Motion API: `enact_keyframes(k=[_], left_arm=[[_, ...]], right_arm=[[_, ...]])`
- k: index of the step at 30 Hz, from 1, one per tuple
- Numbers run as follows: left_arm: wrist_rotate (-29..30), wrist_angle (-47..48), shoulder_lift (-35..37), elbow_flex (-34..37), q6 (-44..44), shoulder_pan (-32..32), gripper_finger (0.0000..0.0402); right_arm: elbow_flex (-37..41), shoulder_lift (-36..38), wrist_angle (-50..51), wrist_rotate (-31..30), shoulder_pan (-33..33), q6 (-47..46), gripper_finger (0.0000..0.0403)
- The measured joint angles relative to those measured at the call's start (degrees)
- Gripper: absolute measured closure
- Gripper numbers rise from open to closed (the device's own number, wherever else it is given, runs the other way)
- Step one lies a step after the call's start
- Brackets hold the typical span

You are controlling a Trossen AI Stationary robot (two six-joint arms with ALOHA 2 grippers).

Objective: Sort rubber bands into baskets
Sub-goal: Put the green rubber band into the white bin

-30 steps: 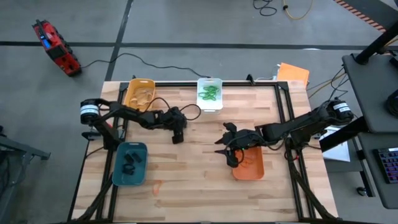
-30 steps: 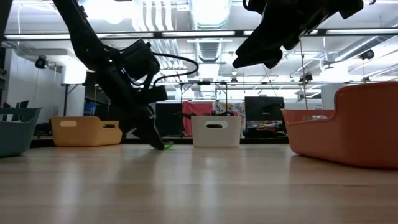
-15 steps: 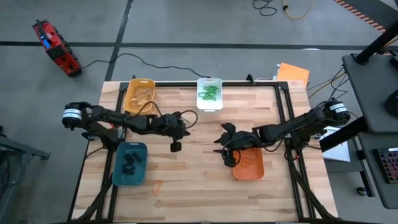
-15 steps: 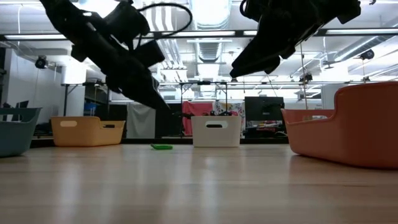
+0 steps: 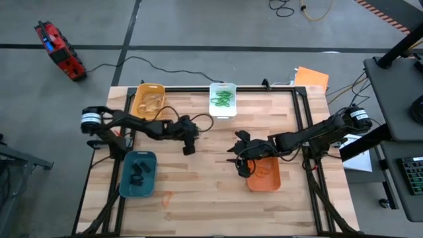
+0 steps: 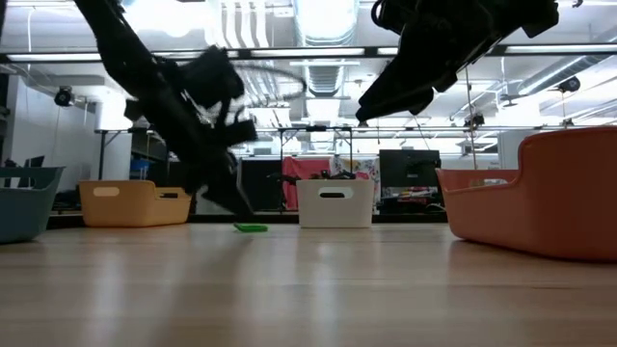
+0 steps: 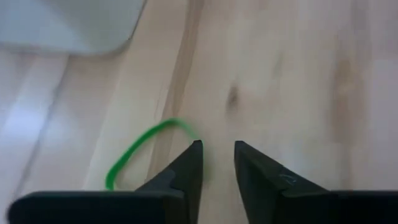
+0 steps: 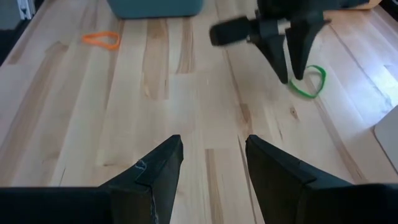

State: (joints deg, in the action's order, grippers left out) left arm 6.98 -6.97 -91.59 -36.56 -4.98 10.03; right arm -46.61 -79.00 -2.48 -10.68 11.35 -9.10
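A green rubber band [image 7: 144, 152] lies flat on the wooden table [image 5: 205, 185], a short way in front of the white basket [image 5: 223, 100]. The left gripper [image 7: 216, 163] hangs just above it, tips pointed down, its jaws a narrow gap apart and holding nothing; one finger [image 7: 186, 171] stands right at the loop's edge. Seen from the right wrist, the same band [image 8: 309, 82] lies just beside the left gripper's [image 8: 291, 70] tips.

The white basket holds a heap of green bands [image 5: 223, 98]. The yellow basket [image 5: 147, 100] stands to its left along the same far edge and holds pale bands. The blue basket [image 5: 137, 174] lies well in front of the yellow one, with dark bands inside. An orange band [image 8: 102, 39] lies loose on the table just off the near-right corner of the blue basket.

The right gripper [image 5: 242, 157] hovers at the far-left corner of the orange basket [image 5: 264, 173], well apart from the white basket, jaws spread and empty.
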Motion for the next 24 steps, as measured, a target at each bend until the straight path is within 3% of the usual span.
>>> enact_keyframes(k=[8, 11, 15, 24], left_arm=[[-0.65, -2.96, -7.58, -0.53, 0.07, 2.79, 0.0283], [-0.7, -3.07, -8.38, -0.57, 0.07, 2.81, 0.0311], [-1.37, -2.9, -7.76, -0.38, 0.0, 2.66, 0.0388], [-3.07, -2.71, -1.61, 0.15, -0.24, -0.25, 0.0401]], right_arm=[[0.0, 0.0, 0.05, 0.0, 0.0, 0.18, 0.0232], [0.0, 0.0, 0.02, -0.01, 0.0, 0.35, 0.0232], [0.0, 0.0, 0.02, -0.01, 0.0, 0.27, 0.0232], [0.32, 0.02, -0.02, -0.02, 0.0, 0.15, 0.0232]])
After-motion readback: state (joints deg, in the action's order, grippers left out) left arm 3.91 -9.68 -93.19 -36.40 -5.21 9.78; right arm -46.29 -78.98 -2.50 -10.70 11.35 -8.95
